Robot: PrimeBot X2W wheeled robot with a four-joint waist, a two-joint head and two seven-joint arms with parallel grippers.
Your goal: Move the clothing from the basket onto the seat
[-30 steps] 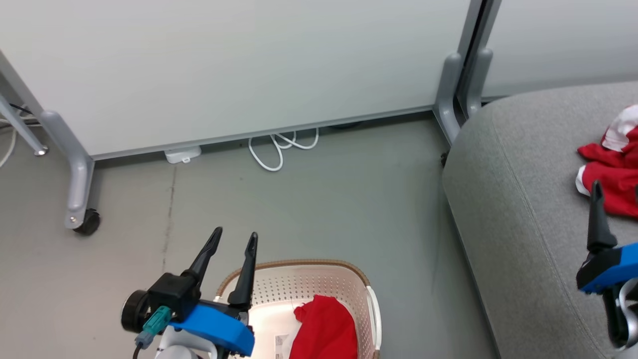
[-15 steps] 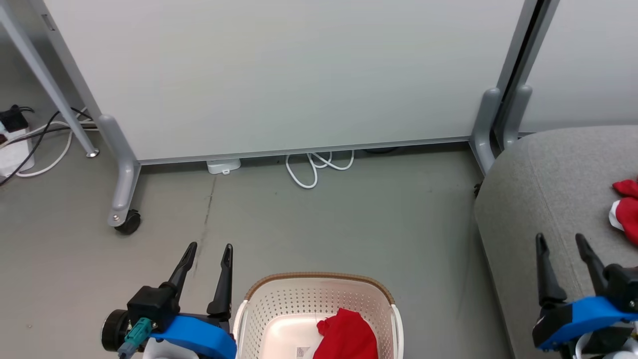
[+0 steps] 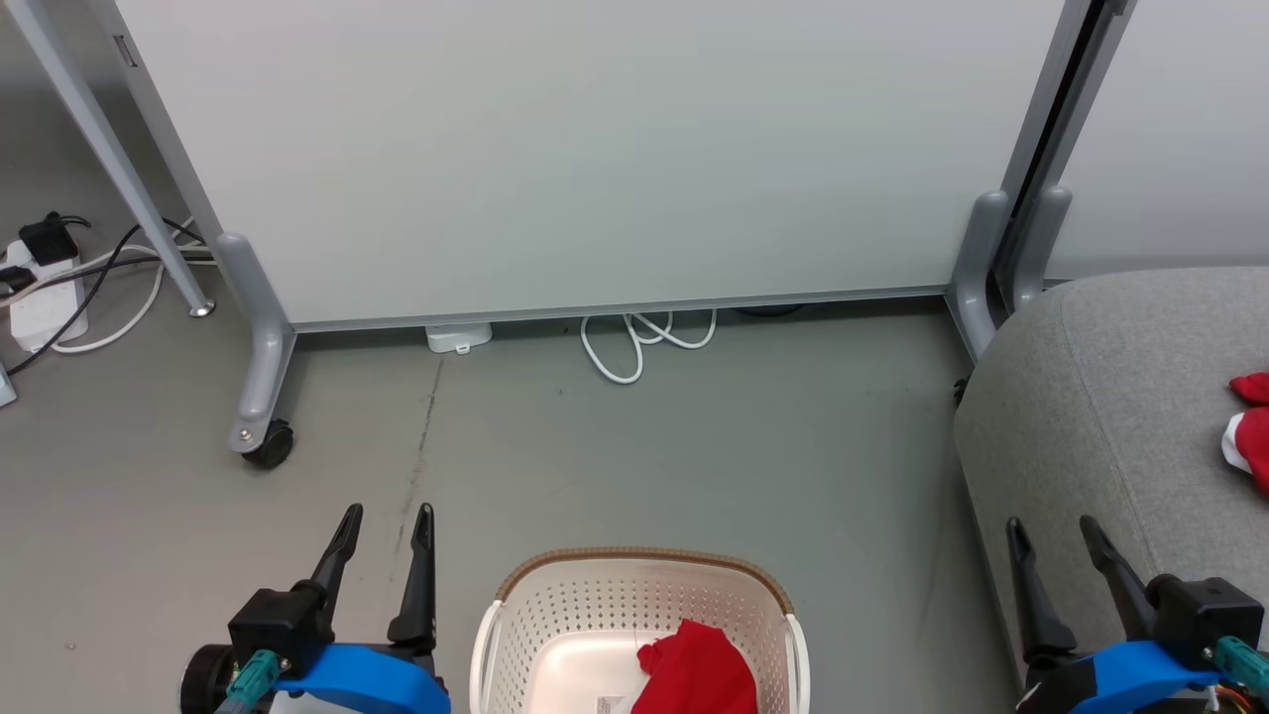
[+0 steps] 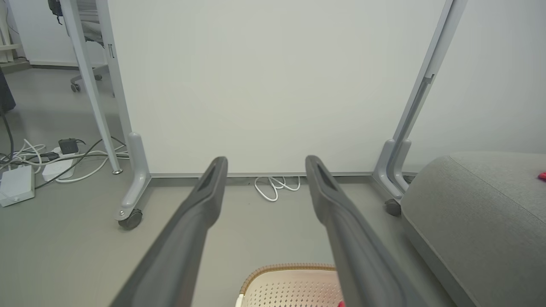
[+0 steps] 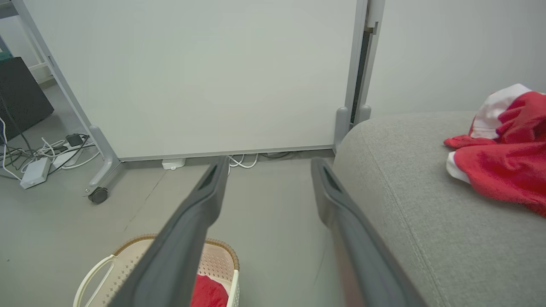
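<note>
One red cloth [image 3: 697,674] lies bunched in the basket [image 3: 555,610], at the bottom middle of the head view. It is on the right side of the basket's inside. The other red cloth [image 5: 503,166], w/ white bits, lies on the seat [image 3: 1091,416], at the right edge of the head view. In the right wrist view it sits at the upper right, on top of the grey seat. The basket stands on the grey floor [image 3: 694,446], near the seat but apart from it.

The left gripper [image 3: 388,512] is at the bottom left of the head view, just beside the basket. Its fingers are spread apart w/ nothing btwn them. The right gripper [image 3: 1051,524] is at the bottom right and shows against the seat's left edge. It is also spread wide & holds nothing. Both point up the frame.

A big white board [image 3: 595,149] on grey legs spans the top. A wheel [image 3: 268,446] is under its left leg. A white cord [image 3: 634,342] loops on the floor under the board, in the middle. A power strip [image 3: 45,307] w/ cables is at the far left.
</note>
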